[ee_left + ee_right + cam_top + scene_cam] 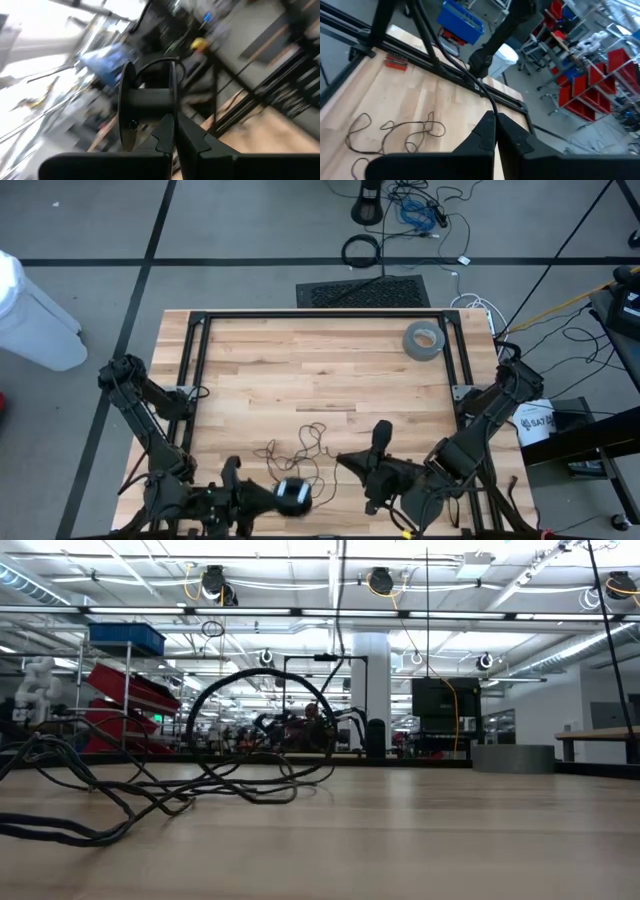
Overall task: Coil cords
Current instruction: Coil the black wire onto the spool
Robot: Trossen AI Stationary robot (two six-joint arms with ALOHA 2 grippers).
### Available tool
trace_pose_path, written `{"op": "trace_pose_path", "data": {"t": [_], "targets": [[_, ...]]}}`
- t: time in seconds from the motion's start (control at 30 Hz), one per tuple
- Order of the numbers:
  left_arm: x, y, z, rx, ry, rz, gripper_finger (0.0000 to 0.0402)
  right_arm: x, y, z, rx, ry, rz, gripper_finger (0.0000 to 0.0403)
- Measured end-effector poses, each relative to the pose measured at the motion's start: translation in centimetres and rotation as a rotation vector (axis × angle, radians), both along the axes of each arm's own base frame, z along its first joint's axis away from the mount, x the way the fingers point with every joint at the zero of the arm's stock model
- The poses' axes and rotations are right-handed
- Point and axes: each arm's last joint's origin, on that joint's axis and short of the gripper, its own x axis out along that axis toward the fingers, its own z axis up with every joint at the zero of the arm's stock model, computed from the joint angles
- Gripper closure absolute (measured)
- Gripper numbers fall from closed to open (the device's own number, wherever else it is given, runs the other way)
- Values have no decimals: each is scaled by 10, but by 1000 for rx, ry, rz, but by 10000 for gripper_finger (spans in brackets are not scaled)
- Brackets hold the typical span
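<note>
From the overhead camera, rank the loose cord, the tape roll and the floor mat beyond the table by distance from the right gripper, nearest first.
Measured from the right gripper, its fingers shut, near the table's front:
1. Loose cord: lying on the wood just to the gripper's left.
2. Tape roll: at the table's far right corner area.
3. Floor mat: on the floor past the table's far edge.

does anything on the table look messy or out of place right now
Yes. The thin black cord sprawls in loose, tangled loops across the near middle of the wooden table instead of lying coiled. The left end effector is shut on a black spool with almost no cord wound on it.
</note>
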Motion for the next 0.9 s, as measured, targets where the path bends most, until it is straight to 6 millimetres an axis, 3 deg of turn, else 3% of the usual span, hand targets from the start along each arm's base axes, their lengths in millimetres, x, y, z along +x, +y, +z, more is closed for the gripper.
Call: {"op": "trace_pose_path", "data": {"t": [0.33,0.9], "targets": [[11,0,-2,-41,-8,-346,396,0,-1,1,-36,-4,-16,403],[41,23,-7,-153,79,-660,399,10,-4,12,-2,-88,-17,403]]}}
